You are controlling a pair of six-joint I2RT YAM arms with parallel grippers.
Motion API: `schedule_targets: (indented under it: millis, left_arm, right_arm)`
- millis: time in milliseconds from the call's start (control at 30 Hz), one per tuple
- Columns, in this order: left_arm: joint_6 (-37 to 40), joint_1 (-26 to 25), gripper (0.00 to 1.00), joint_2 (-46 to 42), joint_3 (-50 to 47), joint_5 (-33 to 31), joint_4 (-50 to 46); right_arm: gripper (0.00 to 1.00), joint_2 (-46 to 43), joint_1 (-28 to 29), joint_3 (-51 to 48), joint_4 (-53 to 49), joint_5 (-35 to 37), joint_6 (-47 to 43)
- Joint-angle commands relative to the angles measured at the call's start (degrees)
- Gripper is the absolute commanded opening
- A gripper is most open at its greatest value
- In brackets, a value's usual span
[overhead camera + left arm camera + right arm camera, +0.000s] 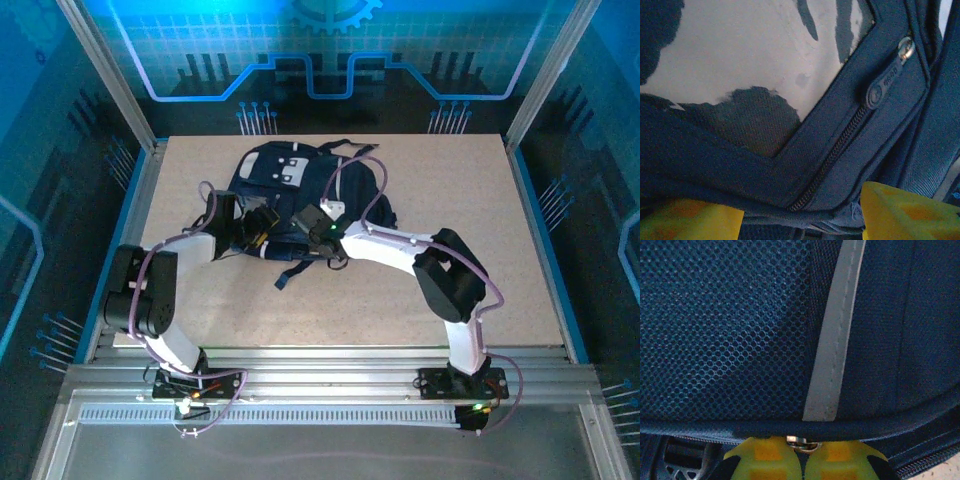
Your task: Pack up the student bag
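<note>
The student bag (pixel 290 190), dark navy with pale patches, lies flat in the middle of the table, both grippers at its near edge. My left gripper (pixel 262 228) (pixel 802 220) has its yellow fingers (pixel 690 222) set wide apart, and the gap between them is empty, close to the bag's edge (pixel 805 200). A closed pocket zip with a dark pull tab (pixel 883 85) runs just above. My right gripper (pixel 325 228) (pixel 802 450) is shut on a small metal zip pull (pixel 802 443) under the bag's rim, below blue mesh (pixel 725 325) and a grey stripe (pixel 835 340).
The bag's black straps (pixel 290 272) trail toward the near side of the table (pixel 250 320). Aluminium rails (pixel 320 365) run along the near edge and frame posts (pixel 110 75) stand at the corners. Bare table lies to the right of the bag.
</note>
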Motion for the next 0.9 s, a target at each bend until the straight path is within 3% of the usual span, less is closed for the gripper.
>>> schedule_targets:
  millis: [0,267,567,700,867]
  left_arm:
    - [3.6,2.6,0.62,3.0,3.4,-5.5,-1.7]
    - [5.8,4.4,0.62,6.4,8.3,-8.0,-4.6]
    - [7.4,5.8,0.62,11.8,15.0,-7.1,-7.1]
    - [8.1,5.8,0.62,13.9,17.6,-7.0,-8.1]
    - [8.7,5.8,0.62,14.2,20.7,-5.8,-10.4]
  right_arm:
    - [0.0,-3.5,-3.5,-2.6,-0.8,-1.1,-7.5]
    - [0.0,-8.4,-9.5,-7.8,1.3,-14.3,-21.8]
    - [0.0,-10.1,-16.0,-6.4,-8.5,-31.3,-35.5]
    - [0.0,-10.6,-17.2,-3.7,-14.0,-34.2,-39.0]
    - [0.0,-9.9,-18.2,-0.1,-16.9,-28.3,-41.6]
